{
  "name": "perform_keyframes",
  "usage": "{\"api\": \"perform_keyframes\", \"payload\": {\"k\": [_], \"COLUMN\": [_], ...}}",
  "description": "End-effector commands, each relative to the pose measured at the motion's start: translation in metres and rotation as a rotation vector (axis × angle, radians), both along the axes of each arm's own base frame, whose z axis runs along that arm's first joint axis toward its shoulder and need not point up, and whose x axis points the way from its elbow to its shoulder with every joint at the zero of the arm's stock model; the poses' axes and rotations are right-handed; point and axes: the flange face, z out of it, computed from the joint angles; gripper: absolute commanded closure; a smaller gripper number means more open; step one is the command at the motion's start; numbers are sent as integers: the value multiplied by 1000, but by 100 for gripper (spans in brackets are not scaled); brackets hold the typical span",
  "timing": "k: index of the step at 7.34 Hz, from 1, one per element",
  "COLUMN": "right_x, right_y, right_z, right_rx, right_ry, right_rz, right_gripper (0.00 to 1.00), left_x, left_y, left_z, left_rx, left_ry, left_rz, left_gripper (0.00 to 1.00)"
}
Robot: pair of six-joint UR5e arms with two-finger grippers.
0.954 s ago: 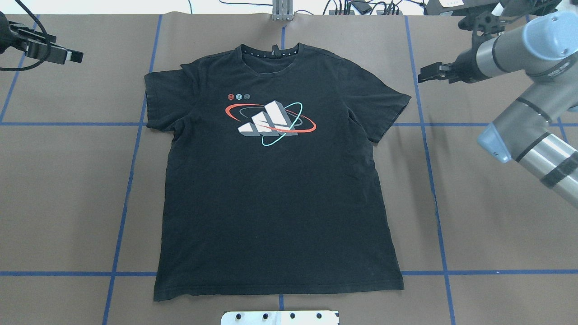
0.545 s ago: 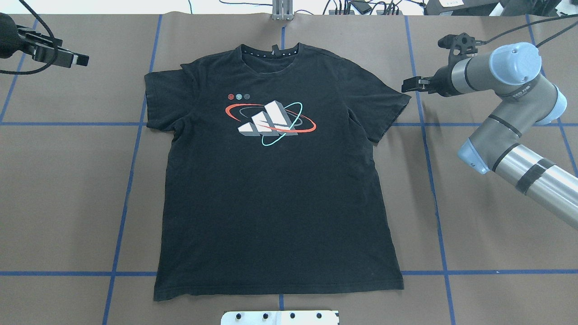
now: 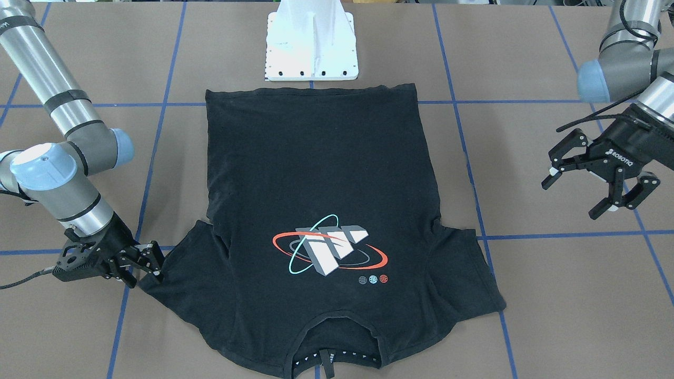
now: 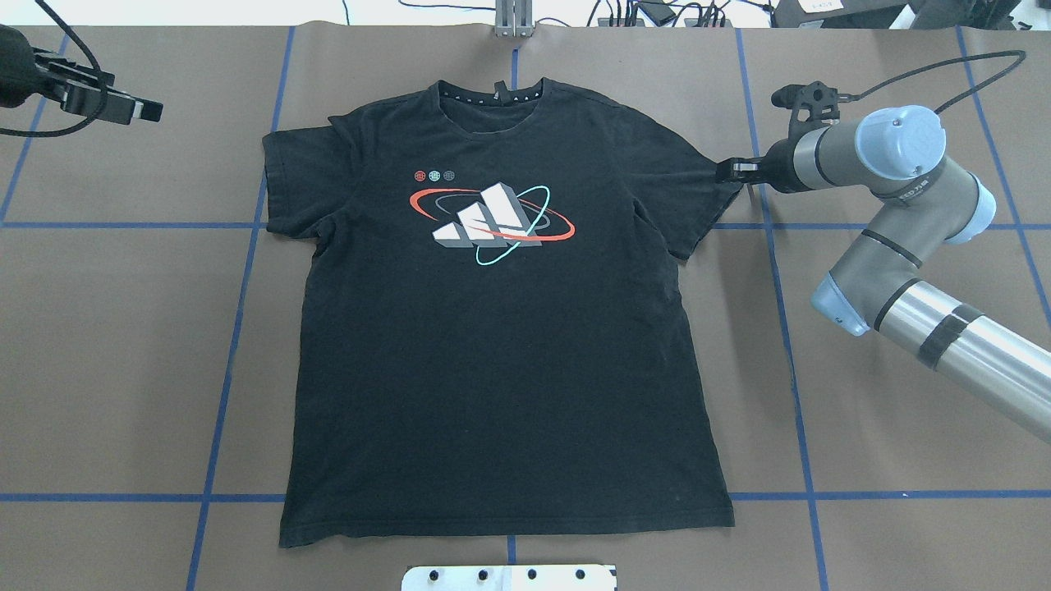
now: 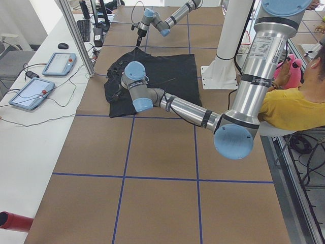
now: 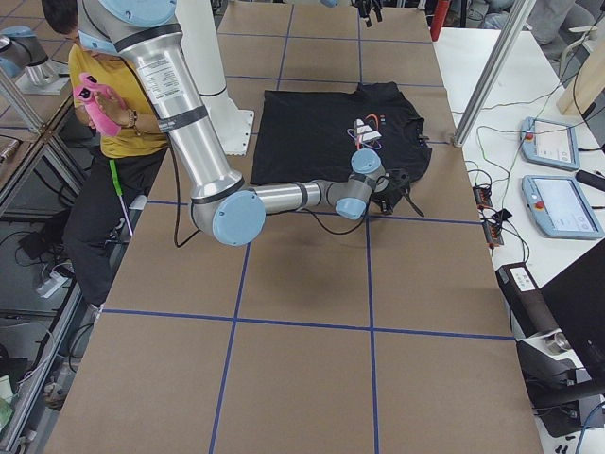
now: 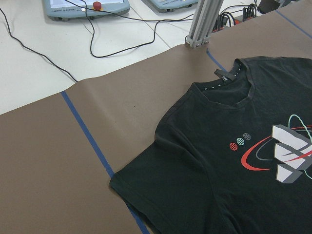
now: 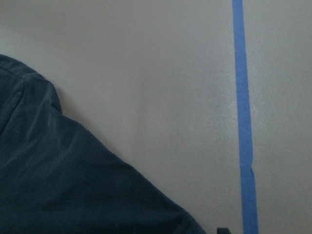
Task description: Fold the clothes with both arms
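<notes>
The black T-shirt [image 4: 501,369] lies flat on the brown table, graphic [image 4: 491,222] up, collar at the far side. My right gripper [image 4: 727,171] is low at the tip of the shirt's right sleeve. In the front view it [image 3: 145,266] is partly closed and still closing, fingers at the sleeve edge. The right wrist view shows only the sleeve [image 8: 58,185] and bare table. My left gripper [image 3: 571,199] is open and empty, raised well clear of the left sleeve, and also shows in the overhead view [image 4: 152,107]. The left wrist view looks down on that sleeve and the collar [image 7: 234,185].
The white base plate [image 3: 311,42] stands at the near hem of the shirt. Blue tape lines [image 4: 776,271] cross the table. A metal post [image 4: 513,18] and cables stand behind the collar. Control pendants [image 7: 85,7] lie on the white bench. A person in yellow [image 5: 294,107] sits beside the robot.
My right arm has swung left and down, bringing its gripper from beside the table's far right to the right sleeve tip. The left gripper has hardly moved. The shirt has not moved.
</notes>
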Motion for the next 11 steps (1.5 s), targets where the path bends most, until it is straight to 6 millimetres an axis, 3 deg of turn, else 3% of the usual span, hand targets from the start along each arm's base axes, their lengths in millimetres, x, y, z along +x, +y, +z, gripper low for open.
{"api": "perform_keyframes", "payload": {"k": [1,4,6,7,9,11], "right_x": [0,4,8,9,12,-5], "right_y": [0,1,-1,-3,-8,-29], "right_z": [-2,2,-1,-4,-28,-85], "right_rx": [6,2,6,9,30,33], "right_ry": [-1,-2,-5,-8,-33,-56], "right_rz": [-3,-6,0,4,17,29], "right_gripper": [53,84,86,100,100,100], "left_x": [0,0,0,0,0,0], "left_y": [0,-1,-1,-1,-1,-1], "left_z": [1,2,2,2,2,2], "left_rx": [-1,-4,-4,-4,-4,-4], "left_ry": [-1,-2,-2,-2,-2,-2], "left_rz": [1,-1,-1,-1,-1,-1], "left_gripper": [0,0,0,0,0,0]}}
